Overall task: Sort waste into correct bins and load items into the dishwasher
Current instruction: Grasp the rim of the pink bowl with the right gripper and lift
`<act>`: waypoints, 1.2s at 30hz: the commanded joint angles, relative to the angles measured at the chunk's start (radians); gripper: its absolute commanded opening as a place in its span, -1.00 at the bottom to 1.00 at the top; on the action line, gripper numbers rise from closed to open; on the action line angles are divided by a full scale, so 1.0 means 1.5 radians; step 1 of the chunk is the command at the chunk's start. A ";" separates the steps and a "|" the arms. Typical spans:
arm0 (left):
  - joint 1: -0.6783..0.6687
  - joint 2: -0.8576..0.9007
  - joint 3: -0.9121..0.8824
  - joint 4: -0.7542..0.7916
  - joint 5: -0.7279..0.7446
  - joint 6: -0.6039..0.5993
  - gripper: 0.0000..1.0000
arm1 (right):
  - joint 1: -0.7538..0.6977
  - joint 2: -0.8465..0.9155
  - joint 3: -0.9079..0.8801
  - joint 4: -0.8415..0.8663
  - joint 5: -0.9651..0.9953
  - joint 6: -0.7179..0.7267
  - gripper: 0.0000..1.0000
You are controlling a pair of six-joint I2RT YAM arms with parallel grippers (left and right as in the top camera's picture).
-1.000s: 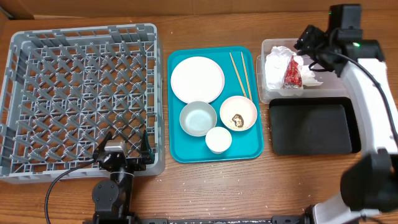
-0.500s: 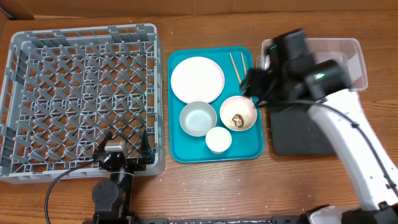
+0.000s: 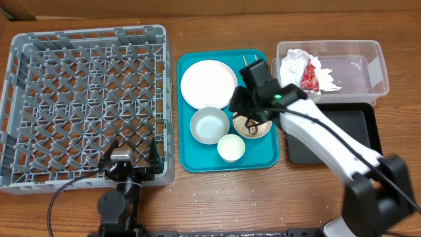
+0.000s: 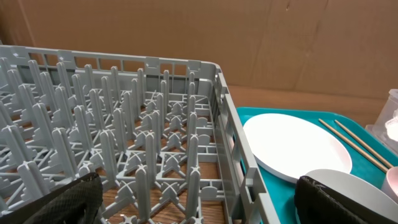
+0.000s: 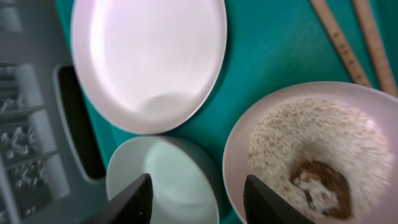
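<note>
My right gripper [image 3: 245, 113] [image 5: 202, 202] is open and empty, low over the teal tray [image 3: 187, 155]. Its fingers straddle the gap between the empty whitish bowl [image 3: 209, 125] [image 5: 165, 180] and the bowl of rice grains with a brown lump [image 3: 255, 129] [image 5: 311, 149]. The plate [image 3: 208, 83] [image 5: 149, 59], the white cup [image 3: 231, 147] and the chopsticks [image 5: 348, 37] lie on the same tray. The white napkin [image 3: 293, 66] and red wrapper [image 3: 309, 78] lie in the clear tub [image 3: 368, 66]. My left gripper [image 3: 131, 161] [image 4: 199, 211] is open at the grey dish rack's [image 3: 85, 105] front right corner.
The black tray [image 3: 335, 138] sits in front of the clear tub, partly under my right arm. The dish rack [image 4: 124, 143] holds nothing. A cardboard wall stands at the back of the table.
My right arm has swung left from above the clear tub to the teal tray and come down by the rice bowl. The left arm has not moved.
</note>
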 commanded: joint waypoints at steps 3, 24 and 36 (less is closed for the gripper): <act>-0.004 -0.006 -0.005 0.003 0.000 0.012 1.00 | -0.001 0.072 -0.007 0.028 0.008 0.037 -0.13; -0.004 -0.006 -0.005 0.003 0.000 0.012 0.99 | -0.001 0.130 -0.007 0.027 0.036 0.041 -0.88; -0.004 -0.006 -0.005 0.003 0.000 0.012 0.99 | -0.001 0.103 0.062 -0.071 -0.013 0.007 -0.93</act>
